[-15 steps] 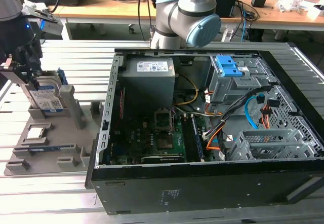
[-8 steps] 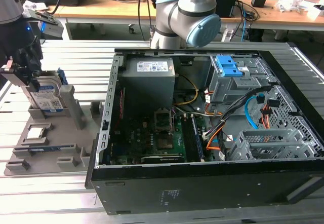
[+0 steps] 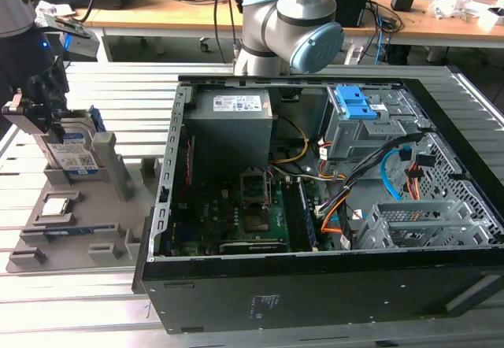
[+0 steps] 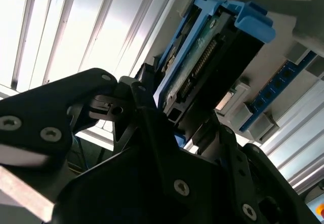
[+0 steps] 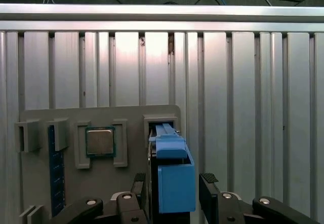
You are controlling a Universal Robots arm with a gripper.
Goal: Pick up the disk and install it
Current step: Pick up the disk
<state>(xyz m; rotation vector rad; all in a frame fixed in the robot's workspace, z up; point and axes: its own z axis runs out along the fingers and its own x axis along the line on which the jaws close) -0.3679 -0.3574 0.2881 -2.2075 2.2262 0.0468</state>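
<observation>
The disk (image 3: 72,153), a silver-grey drive with a white-and-blue label and blue rails, stands on edge in a slot of the grey fixture plate (image 3: 79,238) at the exterior view's left. My gripper (image 3: 43,120) is at its upper end. In the first wrist view the disk (image 5: 172,176) is seen edge-on with a black finger close to each side, gripper (image 5: 173,181) still open around it. The second wrist view has the disk (image 4: 212,57) with its connector edge and blue rail between the black fingers (image 4: 144,100). Its lower end still sits in the holder.
An open computer case (image 3: 331,206) lies to the exterior view's right, with a grey drive bay topped by a blue latch (image 3: 354,104) and a metal cage (image 3: 417,222). A small square chip (image 5: 99,141) and a blue strip (image 5: 56,173) rest on the fixture plate. The arm's base (image 3: 291,25) stands behind the case.
</observation>
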